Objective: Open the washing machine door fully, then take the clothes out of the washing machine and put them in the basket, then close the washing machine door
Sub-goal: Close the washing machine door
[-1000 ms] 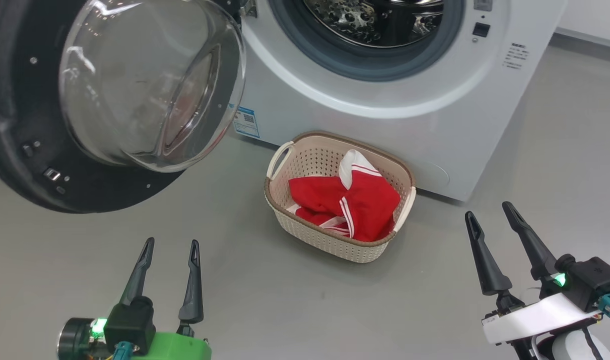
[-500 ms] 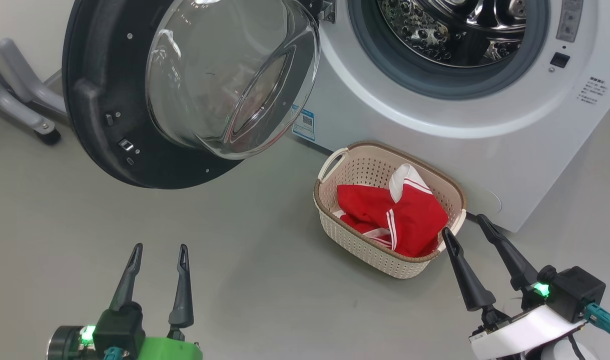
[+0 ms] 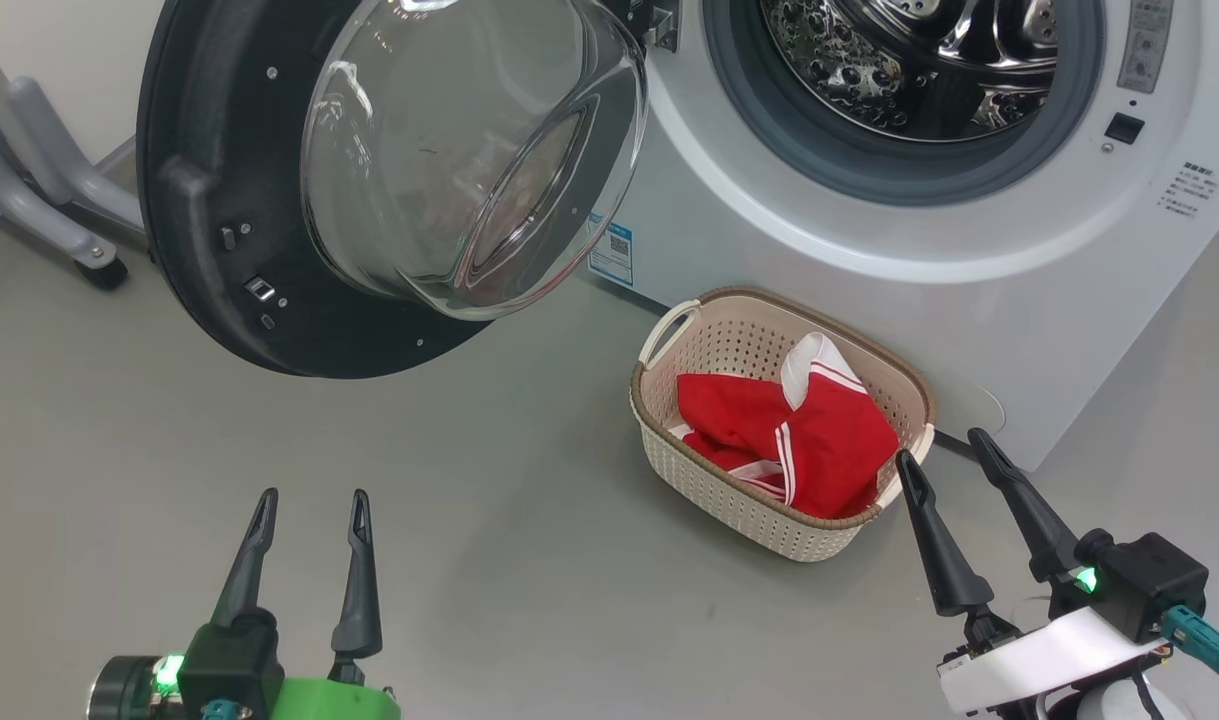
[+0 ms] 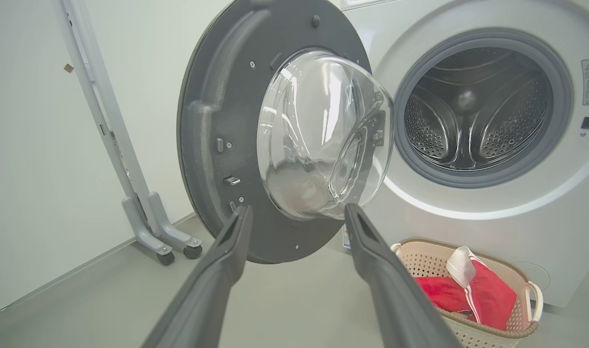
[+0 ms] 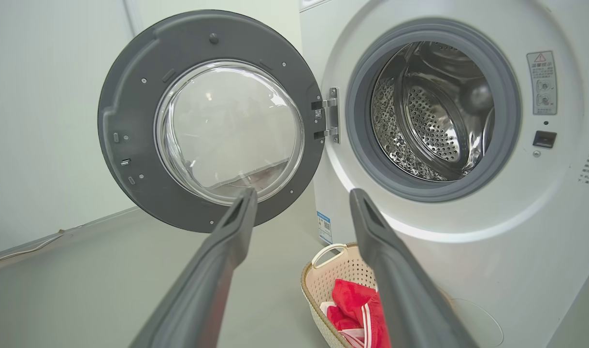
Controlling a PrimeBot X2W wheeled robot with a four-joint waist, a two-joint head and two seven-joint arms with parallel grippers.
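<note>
The washing machine door (image 3: 219, 250) hangs wide open. Red and white clothes (image 3: 809, 450) lie in the basket (image 3: 669, 455) on the floor (image 3: 489, 570), just beside the washing machine (image 3: 869, 290). Left fingers (image 3: 357, 580) and right fingers (image 3: 934, 540) are spread, holding nothing.

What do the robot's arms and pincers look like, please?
The left pincer has two long dark tapering fingers, a black block with a green light, and a bright green shell. The right pincer matches, but its shell is white.

A smooth grey floor (image 3: 469, 560) carries the washer (image 3: 869, 300) at the back. The basket (image 3: 729, 500) sits just before the washer's front, and a grey wheeled frame (image 3: 59, 238) stands at the left.
</note>
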